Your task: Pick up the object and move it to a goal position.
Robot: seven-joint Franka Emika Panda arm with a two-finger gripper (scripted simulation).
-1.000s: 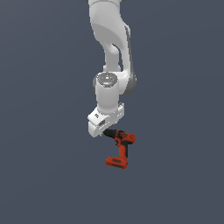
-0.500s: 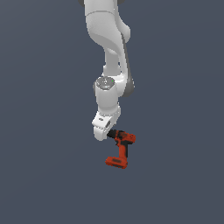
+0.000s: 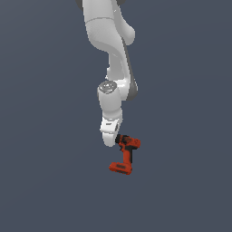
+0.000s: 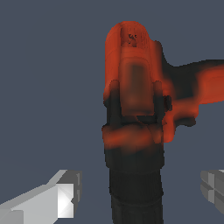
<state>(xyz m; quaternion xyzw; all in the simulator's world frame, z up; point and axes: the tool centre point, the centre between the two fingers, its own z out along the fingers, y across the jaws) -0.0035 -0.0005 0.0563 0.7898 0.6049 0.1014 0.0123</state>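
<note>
1. Drill (image 3: 126,154) lies on its side on the plain grey floor (image 3: 45,181), below the arm (image 3: 111,54): black chuck end toward the exterior view's left, handle running down to the flat battery base (image 3: 121,168).
2. Gripper (image 3: 109,141) hangs just beside the chuck end, approx touching it in the exterior view; real contact can't be told from there.
3. Wrist view: drill (image 4: 135,113) fills the middle, chuck w/ black trim nearest the cam. Two grey fingertips (image 4: 65,199) sit spread wide, one each side of the chuck, w/ a clear gap to the drill on both sides. So pincer is well open, holding nothing.
4. Progress, as I judge it: approach looks done, fingers straddle the chuck/front body. Not yet done: closing, lift, carry to goal. No goal marker shows in either view, so can't say which way the carry goes.
5. Room: floor is bare all round the drill, no other props, no table edge or wall in view. Plenty of free space for a lift and sideways move; only nearby obstacle is the drill's own handle + base sticking out to one side.
</note>
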